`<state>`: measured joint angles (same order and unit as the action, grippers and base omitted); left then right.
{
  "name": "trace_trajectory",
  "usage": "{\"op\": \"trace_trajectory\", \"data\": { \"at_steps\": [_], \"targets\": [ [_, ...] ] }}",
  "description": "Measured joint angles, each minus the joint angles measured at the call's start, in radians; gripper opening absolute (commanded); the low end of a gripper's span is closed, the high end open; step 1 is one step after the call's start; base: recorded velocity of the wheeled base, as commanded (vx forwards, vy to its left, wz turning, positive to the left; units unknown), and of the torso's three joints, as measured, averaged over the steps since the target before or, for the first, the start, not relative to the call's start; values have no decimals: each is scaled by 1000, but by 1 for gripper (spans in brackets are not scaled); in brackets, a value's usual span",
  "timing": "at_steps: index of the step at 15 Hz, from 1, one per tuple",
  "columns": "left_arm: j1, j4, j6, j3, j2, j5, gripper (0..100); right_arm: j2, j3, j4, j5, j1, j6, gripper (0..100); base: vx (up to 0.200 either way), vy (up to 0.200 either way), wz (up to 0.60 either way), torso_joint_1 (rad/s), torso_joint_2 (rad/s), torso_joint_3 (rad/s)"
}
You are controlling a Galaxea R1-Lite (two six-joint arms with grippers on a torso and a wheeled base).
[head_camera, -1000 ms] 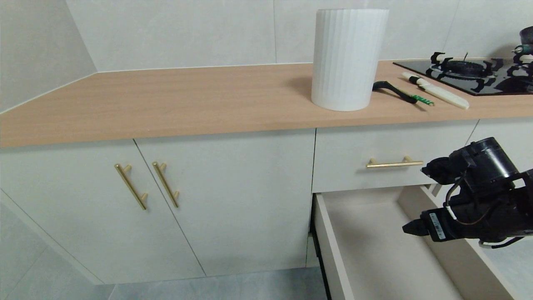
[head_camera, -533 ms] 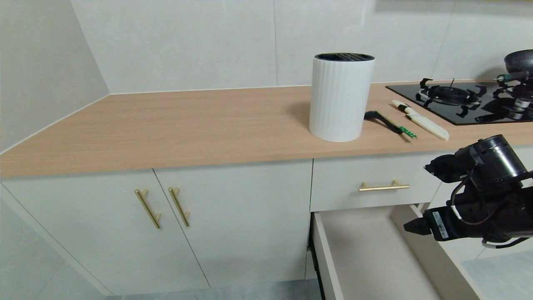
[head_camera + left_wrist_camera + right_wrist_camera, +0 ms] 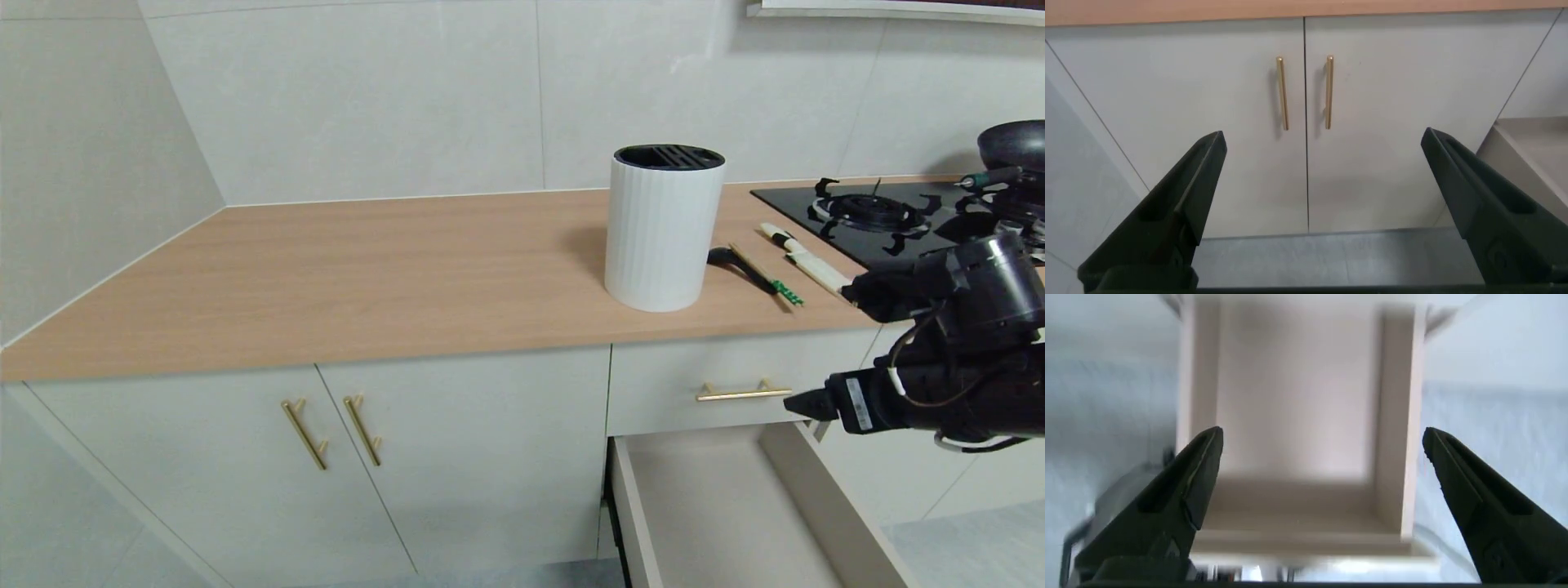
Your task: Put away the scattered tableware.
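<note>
Wooden countertop (image 3: 367, 269) runs along a tiled wall, pale cupboards below, gas hob (image 3: 873, 214) at the far right. Tableware lies on the counter right of a white ribbed holder (image 3: 663, 237): a black utensil (image 3: 739, 263) w/ green end just beside the holder, and a white-bladed knife (image 3: 808, 263) near the hob edge. Below them the drawer (image 3: 702, 506) is pulled out.

Right gripper (image 3: 1319, 457) hangs over the drawer, claw spread wide, holding nothing. Left gripper (image 3: 1319, 155) faces the cupboard doors (image 3: 1306, 122), also wide open and empty.

Risks, as I judge: both items lie flat and thin, so a pinch from above may slip or push them along, esp. the knife toward the hob. The utensil is so near the holder that a spread finger may knock it. The arm could also hit the pulled-out drawer.

Vs. 1 s ago: the whole head view has shifted, so the cam moved, not the things. Against the cabinet the right arm is higher: its tip was down at the drawer wall, now approx. level w/ the brass drawer handle (image 3: 741, 394).
</note>
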<state>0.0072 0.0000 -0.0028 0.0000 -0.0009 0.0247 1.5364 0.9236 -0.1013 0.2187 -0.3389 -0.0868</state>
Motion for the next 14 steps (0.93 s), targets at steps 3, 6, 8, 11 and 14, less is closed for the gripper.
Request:
{"op": "trace_trajectory", "data": {
  "at_steps": [3, 6, 8, 11, 14],
  "targets": [
    [0, 0, 0, 0, 0, 0, 100, 33, 172, 19, -5, 42, 31, 100, 0, 0, 0, 0, 0, 0],
    [0, 0, 0, 0, 0, 0, 100, 133, 365, -7, -9, 103, 74, 100, 0, 0, 0, 0, 0, 0],
    [0, 0, 0, 0, 0, 0, 100, 211, 435, -8, -18, 153, 86, 100, 0, 0, 0, 0, 0, 0],
    [0, 0, 0, 0, 0, -1, 100, 311, 497, -5, -25, 200, 103, 100, 0, 0, 0, 0, 0, 0],
    [0, 0, 0, 0, 0, 0, 100, 366, 512, -2, -25, 204, 103, 100, 0, 0, 0, 0, 0, 0]
  ]
}}
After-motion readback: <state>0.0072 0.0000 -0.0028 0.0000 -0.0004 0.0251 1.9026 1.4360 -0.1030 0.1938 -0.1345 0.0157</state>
